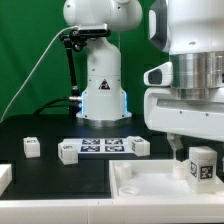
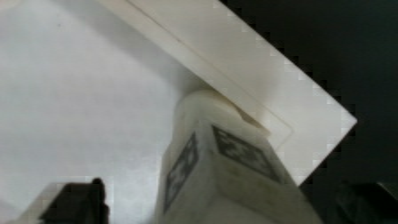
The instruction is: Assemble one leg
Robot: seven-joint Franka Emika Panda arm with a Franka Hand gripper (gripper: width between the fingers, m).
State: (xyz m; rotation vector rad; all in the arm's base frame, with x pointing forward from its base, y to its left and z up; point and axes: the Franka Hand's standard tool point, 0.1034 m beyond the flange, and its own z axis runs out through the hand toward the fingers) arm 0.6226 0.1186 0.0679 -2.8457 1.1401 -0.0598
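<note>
On the exterior view's left a spare leg [image 1: 32, 147] waits on the bench [image 1: 45, 128]. At centre lies the marker board [image 1: 100, 147]. Rightward, the jaws are open around the leg [image 1: 203, 166] — upright over the panel [image 1: 135, 190] corner, probably for seating.

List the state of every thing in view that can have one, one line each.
end effector: down around the leg, open.
leg: upright, at the panel's corner by the exterior view's right edge.
panel: lying flat on the table.
loose leg: resting free on the table, apart from the arm.
marker board: flat on the table.
</note>
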